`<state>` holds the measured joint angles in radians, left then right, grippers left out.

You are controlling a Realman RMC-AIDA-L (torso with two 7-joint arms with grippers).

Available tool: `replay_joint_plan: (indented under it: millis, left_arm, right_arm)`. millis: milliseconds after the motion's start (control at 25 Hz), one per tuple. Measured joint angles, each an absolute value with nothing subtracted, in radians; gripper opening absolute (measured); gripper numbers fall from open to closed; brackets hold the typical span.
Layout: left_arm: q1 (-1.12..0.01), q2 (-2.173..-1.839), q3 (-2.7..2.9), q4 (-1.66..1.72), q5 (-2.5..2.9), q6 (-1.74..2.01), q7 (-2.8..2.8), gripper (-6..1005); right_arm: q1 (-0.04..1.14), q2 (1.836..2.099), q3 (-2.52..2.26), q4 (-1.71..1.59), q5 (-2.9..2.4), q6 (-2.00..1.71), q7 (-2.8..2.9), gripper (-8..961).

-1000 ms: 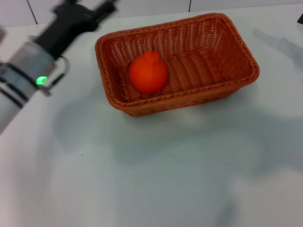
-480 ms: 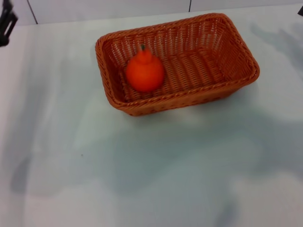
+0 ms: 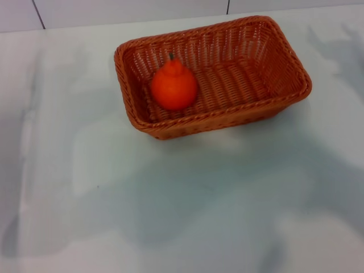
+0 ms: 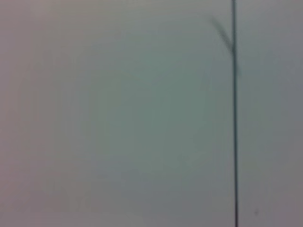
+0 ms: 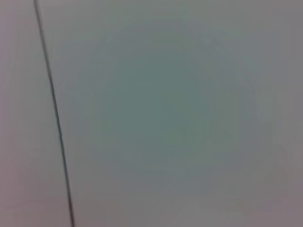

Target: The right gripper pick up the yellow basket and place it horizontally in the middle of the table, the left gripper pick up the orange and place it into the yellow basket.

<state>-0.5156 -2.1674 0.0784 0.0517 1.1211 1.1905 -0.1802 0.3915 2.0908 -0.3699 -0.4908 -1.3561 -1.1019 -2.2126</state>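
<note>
The table [image 3: 170,216] is plain white, and left of the basket [image 3: 284,62] it carries only soft grey shadows, with one small dark speck below and to the left of the basket. Neither arm shows in the head view, so the left gripper and the right gripper are both out of sight, and I cannot tell whether their fingers are spread or pressed together.

The basket lies lengthwise across the table, toward the far side, with its long sides running left to right and its right end turned slightly away. It is woven in orange-brown wicker with a braided rim and rounded corners. All four walls are visible, but the near wall hides the strip of floor just behind it.

The orange [image 3: 174,86] sits inside the basket, in its left half, on the woven floor near the near-left corner. It is upright, with its pointed top and short dark stem toward the far wall. Its underside is hidden where it meets the floor. Nothing is touching it.

Right of the basket there is more bare table with a darker shadow patch near the far right edge. Behind the basket, a pale tiled wall with two dark joints [image 3: 228,6] runs along the table's far edge.

Both wrist views show only a blurred pale surface crossed by a thin dark line [image 4: 234,118] [image 5: 53,113]. Nothing else can be made out there.
</note>
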Motion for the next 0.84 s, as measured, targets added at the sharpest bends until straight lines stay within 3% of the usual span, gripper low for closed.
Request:
replay_joint_plan:
  millis: [240,840]
  left_arm:
    - [-0.517,-2.167,0.072,0.051,1.121,1.170,-0.180,908]
    - [-0.523,-2.168,0.088,0.027,1.133,1.181,-0.180,907]
  right_arm:
    - [0.369,2.094,-0.363,-0.318,-1.109,-1.257,-2.620,942]
    - [0.341,2.091,-0.362,-0.254,-1.077,-1.256,-2.606,942]
